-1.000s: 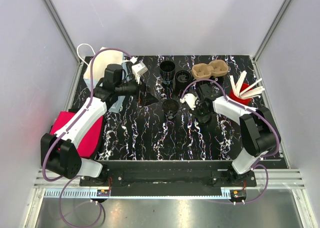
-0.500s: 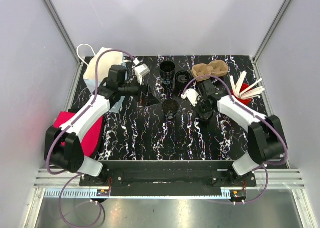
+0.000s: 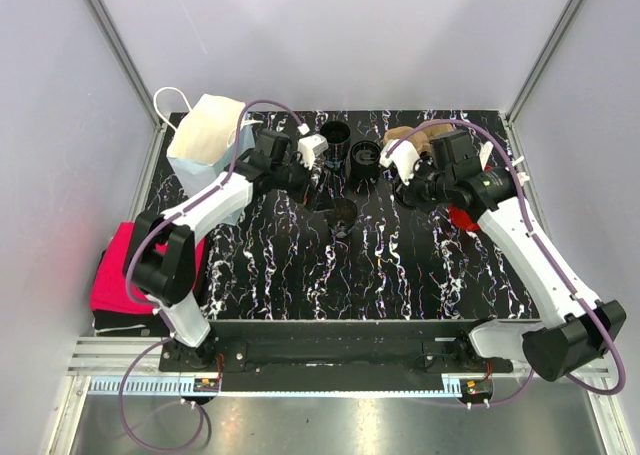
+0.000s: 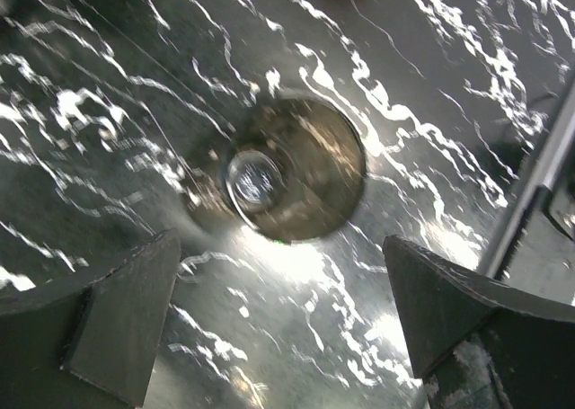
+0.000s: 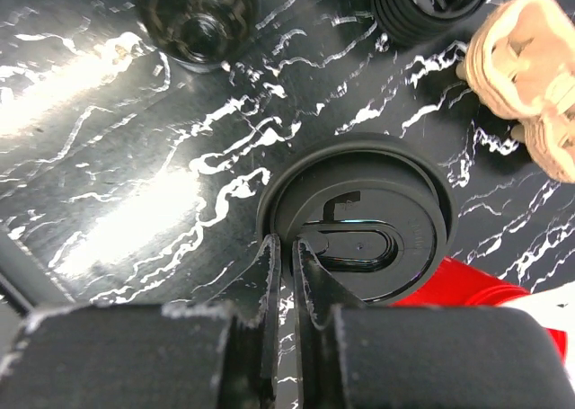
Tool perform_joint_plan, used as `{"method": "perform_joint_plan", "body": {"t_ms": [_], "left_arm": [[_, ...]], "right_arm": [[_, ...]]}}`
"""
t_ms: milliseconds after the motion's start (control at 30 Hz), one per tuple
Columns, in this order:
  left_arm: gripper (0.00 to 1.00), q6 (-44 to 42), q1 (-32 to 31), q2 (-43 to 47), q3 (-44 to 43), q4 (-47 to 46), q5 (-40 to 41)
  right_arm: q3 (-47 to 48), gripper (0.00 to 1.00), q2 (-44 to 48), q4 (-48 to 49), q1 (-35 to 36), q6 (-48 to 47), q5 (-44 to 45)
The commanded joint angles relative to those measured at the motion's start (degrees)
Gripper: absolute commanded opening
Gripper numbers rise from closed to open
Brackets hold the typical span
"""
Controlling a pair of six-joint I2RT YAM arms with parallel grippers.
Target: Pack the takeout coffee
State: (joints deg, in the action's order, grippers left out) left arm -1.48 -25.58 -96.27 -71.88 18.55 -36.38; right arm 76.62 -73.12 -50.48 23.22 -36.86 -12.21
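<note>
An open black coffee cup [image 3: 341,215] stands mid-table; in the left wrist view it [image 4: 287,171] shows from above, blurred. My left gripper [image 3: 320,189] hovers just left of and above it, wide open [image 4: 278,310] with nothing between the fingers. My right gripper [image 5: 294,252] is shut on the rim of a black sip lid [image 5: 364,234] and holds it off the table, right of the cup [image 3: 408,191]. A lidded cup [image 3: 364,158] and another open cup [image 3: 335,135] stand at the back. The cardboard cup carrier [image 3: 420,138] lies beside them.
A white paper bag [image 3: 205,135] stands at the back left. A red holder with wooden stirrers [image 3: 490,180] sits under my right forearm. A pink cloth [image 3: 120,275] lies at the left edge. Grey walls enclose the table.
My left arm came down toward the open cup. My right gripper closed on the lid and rose with it almost straight up.
</note>
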Motion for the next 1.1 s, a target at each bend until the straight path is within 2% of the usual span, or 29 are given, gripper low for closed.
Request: {"method": "perform_joint_plan", "body": {"t_ms": [0,433,733,900,1067], "left_arm": [[0.99,-1.16,-0.25,-4.61,-8.01,1.05,3.33],[0.74,-6.43,-3.42,-12.62,-15.22,5.27,8.95],[0.58,-7.05,-3.68,-16.58,-17.94,6.94,9.14],[0.42,-7.31,-3.95,-17.99,-19.18,8.17,8.61],[0.33,-8.1,-4.39,-18.25,-19.79,9.49,7.64]], "right_arm": [[3.45,0.01,1.93,-4.63,-0.28,-0.4,-3.87],[4.94,0.01,4.92,-6.56,-0.2,-0.14,-5.46],[7.05,0.01,5.62,-8.58,-0.28,0.04,-6.6],[6.96,0.01,5.89,-8.5,-0.28,0.04,-6.78],[7.49,0.01,5.8,-8.67,-0.28,-0.05,-6.6]]}}
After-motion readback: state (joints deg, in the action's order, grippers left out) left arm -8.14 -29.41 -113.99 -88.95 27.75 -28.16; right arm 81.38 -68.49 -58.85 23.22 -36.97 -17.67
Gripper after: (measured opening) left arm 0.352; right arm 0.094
